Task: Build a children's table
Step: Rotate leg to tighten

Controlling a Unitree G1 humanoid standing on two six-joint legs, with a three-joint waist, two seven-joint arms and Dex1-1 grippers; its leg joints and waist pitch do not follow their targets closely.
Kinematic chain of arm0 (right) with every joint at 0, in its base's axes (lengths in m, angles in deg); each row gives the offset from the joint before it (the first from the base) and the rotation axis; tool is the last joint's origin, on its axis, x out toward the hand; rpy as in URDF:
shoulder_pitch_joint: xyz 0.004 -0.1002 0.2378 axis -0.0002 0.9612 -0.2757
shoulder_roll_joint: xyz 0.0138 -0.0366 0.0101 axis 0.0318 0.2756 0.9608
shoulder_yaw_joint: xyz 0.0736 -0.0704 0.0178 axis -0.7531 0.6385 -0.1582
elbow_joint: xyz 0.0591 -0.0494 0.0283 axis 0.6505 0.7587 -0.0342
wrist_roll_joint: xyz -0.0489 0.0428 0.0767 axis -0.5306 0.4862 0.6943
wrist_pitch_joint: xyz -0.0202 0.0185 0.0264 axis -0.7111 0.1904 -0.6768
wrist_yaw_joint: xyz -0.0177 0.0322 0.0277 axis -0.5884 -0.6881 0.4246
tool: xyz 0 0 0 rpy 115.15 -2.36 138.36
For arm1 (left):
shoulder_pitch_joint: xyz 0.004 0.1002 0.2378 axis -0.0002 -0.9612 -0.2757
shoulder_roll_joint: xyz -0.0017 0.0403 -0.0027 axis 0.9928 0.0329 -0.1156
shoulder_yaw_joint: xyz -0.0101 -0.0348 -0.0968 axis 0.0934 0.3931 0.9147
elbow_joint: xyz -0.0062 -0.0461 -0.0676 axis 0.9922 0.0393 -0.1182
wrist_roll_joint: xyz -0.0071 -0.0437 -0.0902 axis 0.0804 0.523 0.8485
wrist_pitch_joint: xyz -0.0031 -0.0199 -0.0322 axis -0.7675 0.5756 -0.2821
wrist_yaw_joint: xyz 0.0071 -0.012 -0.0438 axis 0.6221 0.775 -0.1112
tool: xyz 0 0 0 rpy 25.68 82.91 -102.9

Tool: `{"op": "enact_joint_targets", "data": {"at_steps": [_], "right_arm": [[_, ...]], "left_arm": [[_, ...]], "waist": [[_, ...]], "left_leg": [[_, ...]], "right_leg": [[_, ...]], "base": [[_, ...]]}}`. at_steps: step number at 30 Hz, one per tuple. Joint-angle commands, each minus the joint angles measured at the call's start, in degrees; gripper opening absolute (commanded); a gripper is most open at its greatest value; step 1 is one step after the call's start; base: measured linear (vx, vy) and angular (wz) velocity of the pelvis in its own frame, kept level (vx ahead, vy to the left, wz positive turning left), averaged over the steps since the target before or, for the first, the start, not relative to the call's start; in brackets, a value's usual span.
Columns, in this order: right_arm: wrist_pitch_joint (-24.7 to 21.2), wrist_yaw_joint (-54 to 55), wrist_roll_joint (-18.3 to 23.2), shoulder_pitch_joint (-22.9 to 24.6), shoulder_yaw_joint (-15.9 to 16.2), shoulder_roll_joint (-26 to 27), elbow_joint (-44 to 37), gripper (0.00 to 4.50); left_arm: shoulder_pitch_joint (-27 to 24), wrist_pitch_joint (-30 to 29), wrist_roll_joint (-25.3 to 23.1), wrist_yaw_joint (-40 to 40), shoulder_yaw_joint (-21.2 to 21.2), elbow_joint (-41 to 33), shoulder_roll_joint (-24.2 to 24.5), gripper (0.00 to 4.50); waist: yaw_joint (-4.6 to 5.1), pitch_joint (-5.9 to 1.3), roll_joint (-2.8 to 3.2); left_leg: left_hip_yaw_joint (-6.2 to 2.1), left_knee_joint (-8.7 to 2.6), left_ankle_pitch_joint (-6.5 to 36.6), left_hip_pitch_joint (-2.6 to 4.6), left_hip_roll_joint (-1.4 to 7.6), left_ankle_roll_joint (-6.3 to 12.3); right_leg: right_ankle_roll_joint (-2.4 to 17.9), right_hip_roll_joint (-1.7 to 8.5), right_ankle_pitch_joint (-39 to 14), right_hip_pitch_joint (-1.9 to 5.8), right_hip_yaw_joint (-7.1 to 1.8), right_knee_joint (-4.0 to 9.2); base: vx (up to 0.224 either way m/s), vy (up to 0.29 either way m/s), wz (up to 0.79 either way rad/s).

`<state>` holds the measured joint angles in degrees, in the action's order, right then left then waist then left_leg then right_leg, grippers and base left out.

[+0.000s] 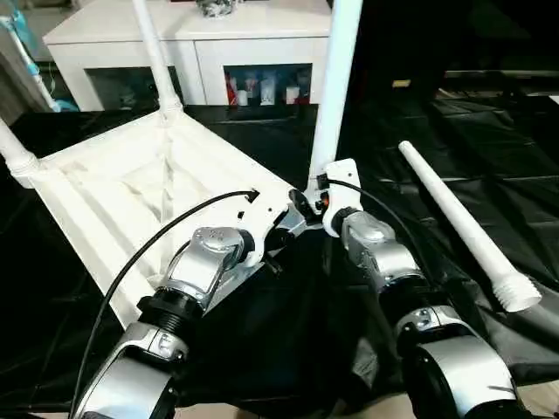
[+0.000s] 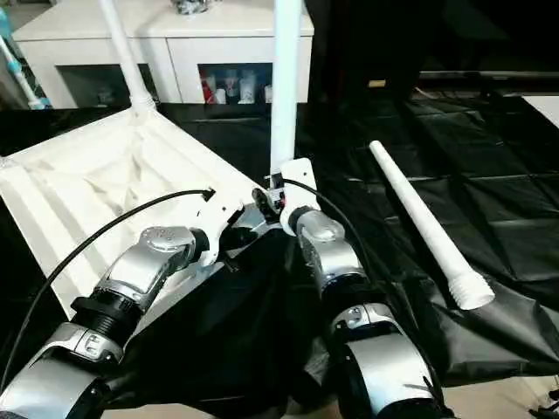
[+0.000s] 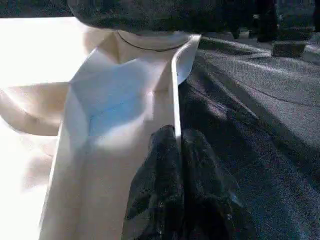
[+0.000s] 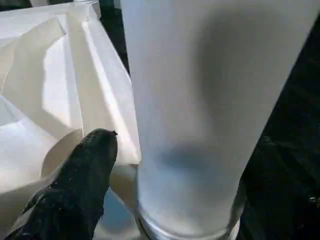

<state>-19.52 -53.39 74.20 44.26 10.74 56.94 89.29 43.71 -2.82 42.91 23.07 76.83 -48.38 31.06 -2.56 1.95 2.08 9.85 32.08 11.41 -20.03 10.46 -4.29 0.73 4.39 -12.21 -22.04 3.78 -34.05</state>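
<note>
Left arm reaches forward and inward, silver forearm angled up toward the near corner of the table top (image 1: 105,196). Left gripper (image 3: 179,150) has its fingers (image 3: 155,195) pinched tight on the thin white rim of the top, one finger on each side of the edge.

Right arm runs up beside it, wrist pointed at the base of the near leg (image 1: 334,78). Right gripper (image 4: 150,165) has its fingers spread wide; one black finger (image 4: 82,180) sits just beside the leg, apart from it, and the leg is not clamped. I can't make out the other finger.

The top lies upside down on a black sheet (image 1: 489,157), ribbed underside up, tilted with the near-left edge low. Three white legs stand upright in corner sockets: one at the far-left corner (image 1: 13,153), one at the far corner (image 1: 155,57), and the near leg at the corner between the grippers. In the right wrist view that leg's base sits in a round socket.

The fourth leg (image 1: 463,223) lies loose on the sheet to the right, well apart from the top, ribbed flared end toward the robot.

A white cabinet (image 1: 201,52) with glass doors stands behind.
</note>
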Motion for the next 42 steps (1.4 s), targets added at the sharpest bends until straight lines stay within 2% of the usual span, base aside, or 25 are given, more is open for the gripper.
{"op": "enact_joint_targets", "data": {"at_steps": [1, 8, 9, 11, 19, 22, 27, 33, 35, 39, 40, 41, 42], "right_arm": [[-0.6, -1.3, 0.3, 1.1, 0.1, 0.0, -1.2, 3.82], [-1.1, -3.1, 1.8, 2.2, -0.6, -1.2, -4.4, 3.82], [-1.2, -3.2, 1.8, 2.4, -0.6, -1.5, -4.8, 3.82], [-1.0, -3.8, 1.9, 2.9, -0.6, -2.0, -5.8, 3.82], [-2.0, -11.2, 2.9, 7.4, 1.4, -4.7, -13.8, 3.82], [-3.4, -15.5, 3.2, 10.0, 2.8, -7.0, -18.1, 3.82], [-4.6, -23.0, 4.6, 13.7, 4.3, -10.2, -24.5, 3.82], [-3.1, -29.2, 4.5, 15.8, 6.9, -13.5, -27.5, 3.82], [-2.6, -29.5, 4.1, 16.0, 7.1, -13.9, -27.8, 3.82], [-1.8, -31.4, 3.1, 16.6, 7.8, -15.6, -28.8, 3.82], [-1.7, -31.9, 3.1, 16.7, 8.0, -15.8, -29.1, 3.82], [-1.7, -32.8, 3.2, 17.0, 8.4, -16.4, -29.7, 3.82], [-2.1, -34.0, 3.7, 17.4, 8.7, -16.9, -30.5, 3.82]], "left_arm": [[-1.5, -0.9, -0.8, 1.1, -1.2, 1.4, 1.0, 0.00], [-1.9, -0.9, -0.7, 1.4, -1.1, 0.9, 1.7, 0.00], [-1.9, -0.8, -0.6, 1.4, -1.0, 0.9, 1.8, 0.00], [-2.0, -0.6, -0.6, 1.5, -0.9, 1.0, 2.0, 0.00], [-2.5, 1.8, -0.3, 2.7, -0.6, 1.5, 3.4, 0.00], [-3.1, 4.6, -0.3, 5.0, -1.0, 1.5, 4.7, 0.00], [-4.0, 6.3, 0.2, 7.9, -1.2, 0.8, 6.6, 0.00], [-5.1, 10.0, 0.3, 12.2, -2.5, -0.6, 8.9, 0.00], [-5.5, 10.4, 0.5, 13.5, -2.9, -1.5, 9.4, 0.00], [-8.6, 12.1, 2.1, 21.7, -5.4, -8.0, 12.1, 0.00], [-8.8, 12.2, 2.3, 22.4, -5.6, -8.6, 12.3, 0.00], [-9.2, 12.2, 2.3, 23.3, -6.0, -9.3, 12.7, 0.00], [-9.4, 12.6, 2.1, 24.0, -6.5, -9.7, 13.2, 0.00]], "waist": [[-0.24, -2.65, -0.17], [-0.54, -2.72, -0.27], [-0.59, -2.67, -0.07], [-0.57, -2.69, -0.22], [-0.73, -2.74, -0.33], [-0.73, -2.73, -0.25], [-0.77, -2.70, -0.35], [-0.76, -2.69, -0.44], [-0.87, -2.79, -0.36], [-1.17, -2.96, -0.27], [-1.36, -3.05, -0.16], [-1.46, -3.06, -0.32], [-1.76, -3.04, -0.14]], "left_leg": [[-0.51, -3.27, 6.0, -0.30, 2.63, 4.67], [-0.48, -2.96, 4.3, -0.30, 2.60, 5.47], [-0.51, -2.95, 4.1, -0.31, 2.60, 5.54], [-0.47, -2.87, 3.9, -0.29, 2.58, 5.68], [-0.52, -2.64, 3.4, -0.37, 2.54, 6.90], [-0.56, -2.66, 4.2, -0.30, 2.55, 6.32], [-0.57, -2.57, 4.2, -0.42, 2.52, 6.69], [-0.59, -2.52, 5.2, -0.44, 2.55, 6.21], [-0.57, -2.45, 4.5, -0.37, 2.66, 6.12], [-0.62, -2.34, 3.0, -0.29, 2.78, 6.42], [-0.47, -2.17, 2.5, -0.05, 2.78, 6.72], [-0.37, -2.08, 2.4, 0.02, 2.75, 6.96], [-0.43, -2.03, 1.7, -0.13, 2.76, 7.37]], "right_leg": [[15.2, 4.18, 0.2, 2.82, -2.79, 3.30], [15.7, 4.17, 2.3, 3.00, -2.73, 2.93], [15.8, 4.18, 2.3, 2.98, -2.72, 2.91], [15.8, 4.11, 2.8, 3.00, -2.73, 2.90], [15.6, 4.08, 3.4, 3.20, -2.65, 2.83], [15.3, 4.04, 1.4, 3.15, -2.67, 2.92], [15.0, 4.01, 1.8, 3.23, -2.69, 2.91], [15.0, 3.99, -0.2, 3.20, -2.69, 2.97], [15.1, 4.02, 0.9, 3.12, -2.74, 2.75], [15.9, 3.99, 3.1, 3.05, -2.71, 2.32], [16.1, 3.83, 4.4, 2.85, -2.74, 2.19], [16.4, 3.76, 5.3, 2.78, -2.78, 2.09], [16.5, 3.70, 6.5, 2.80, -2.73, 1.88]], "base": [[0.000, 0.000, 0.00], [0.000, 0.000, 0.00], [0.000, 0.000, 0.00], [0.000, 0.000, 0.00], [0.000, 0.000, 0.00], [0.000, 0.000, 0.00], [0.000, 0.000, 0.00], [0.000, 0.000, 0.00], [0.000, 0.000, 0.00], [0.000, 0.000, 0.00], [0.000, 0.000, 0.00], [0.000, 0.000, 0.00], [0.000, 0.000, 0.00]]}}
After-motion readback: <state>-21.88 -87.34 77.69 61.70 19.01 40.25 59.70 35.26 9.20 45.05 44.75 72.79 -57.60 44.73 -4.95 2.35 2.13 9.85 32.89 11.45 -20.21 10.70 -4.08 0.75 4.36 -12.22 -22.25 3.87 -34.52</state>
